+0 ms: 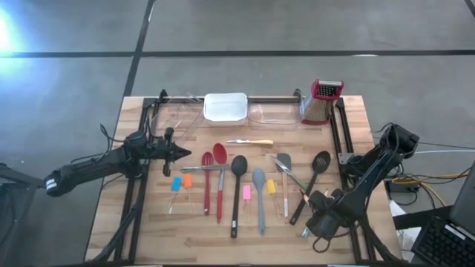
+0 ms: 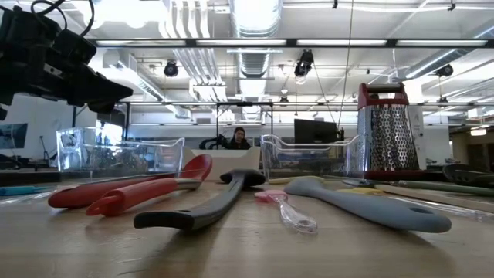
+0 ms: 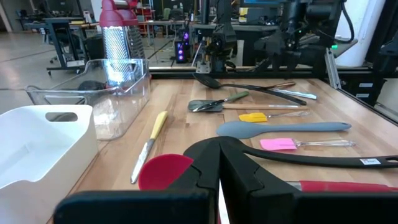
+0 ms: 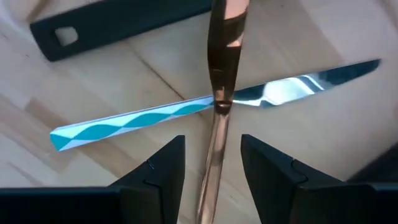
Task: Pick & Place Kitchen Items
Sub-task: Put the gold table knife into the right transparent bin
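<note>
The table (image 1: 156, 230) is pale wood with light brown boards. The rectangular plastic tray (image 1: 225, 107) is white. The metal grater (image 1: 323, 102) is shiny silver with a red top. The two long spoons (image 1: 213, 178) are red, the ladle (image 1: 237, 189) is black, and the wide spatula (image 1: 259, 194) is grey. The little knife (image 4: 124, 121) has a handle with blue-green and white wavy stripes and a shiny silver blade. A thin copper-coloured handle (image 4: 221, 74) lies across it. The heads of the small brushes are blue (image 1: 177, 185), orange (image 1: 187, 180), pink (image 1: 246, 193) and yellow (image 1: 271, 187).
</note>
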### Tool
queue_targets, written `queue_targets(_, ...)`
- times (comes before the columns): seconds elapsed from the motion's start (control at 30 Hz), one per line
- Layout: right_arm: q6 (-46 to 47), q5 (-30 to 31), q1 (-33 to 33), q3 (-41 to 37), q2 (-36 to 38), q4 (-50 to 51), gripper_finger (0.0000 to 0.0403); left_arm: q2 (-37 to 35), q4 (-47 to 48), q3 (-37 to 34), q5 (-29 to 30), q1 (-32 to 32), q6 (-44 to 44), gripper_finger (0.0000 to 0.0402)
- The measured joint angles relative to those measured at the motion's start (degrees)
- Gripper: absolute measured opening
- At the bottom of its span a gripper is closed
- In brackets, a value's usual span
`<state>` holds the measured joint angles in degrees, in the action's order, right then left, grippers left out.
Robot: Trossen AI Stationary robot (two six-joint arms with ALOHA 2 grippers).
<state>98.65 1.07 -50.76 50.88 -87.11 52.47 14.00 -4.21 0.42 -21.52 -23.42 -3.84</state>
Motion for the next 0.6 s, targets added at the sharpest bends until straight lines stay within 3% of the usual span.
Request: queue_targets(0.6, 0.79, -2.02, 0.02, -9.18, 0.23, -9.63, 0.0148, 0.00, 0.00, -0.01, 0.00, -0.02, 0.00, 0.0010)
